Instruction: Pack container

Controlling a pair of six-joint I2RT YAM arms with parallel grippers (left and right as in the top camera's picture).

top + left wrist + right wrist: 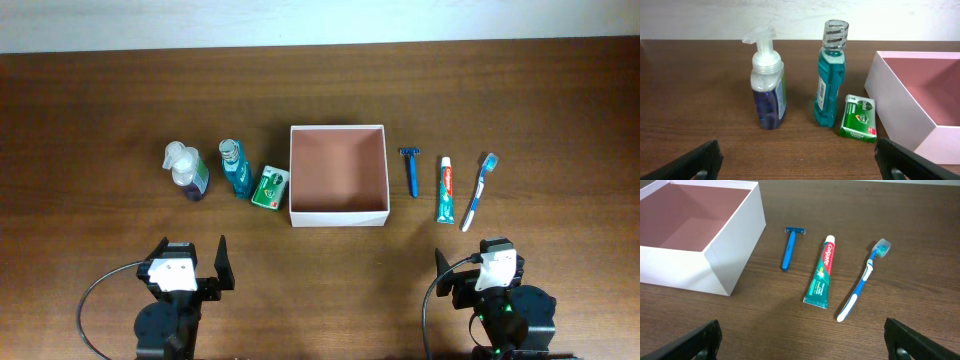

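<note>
Squarely open-topped, the white container [338, 216] shows a pinkish-brown interior.

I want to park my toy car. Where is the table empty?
The table is bare along the far side behind everything, and at both ends, beyond the soap pump and beyond the toothbrush. The container is empty. It is crowded beside the container: mouthwash and green packet huddle; razor and toothpaste lie close.

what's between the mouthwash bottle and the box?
One small green packet sits between the mouthwash bottle and the container, nothing else. The overhead and left wrist views both show it.
</note>
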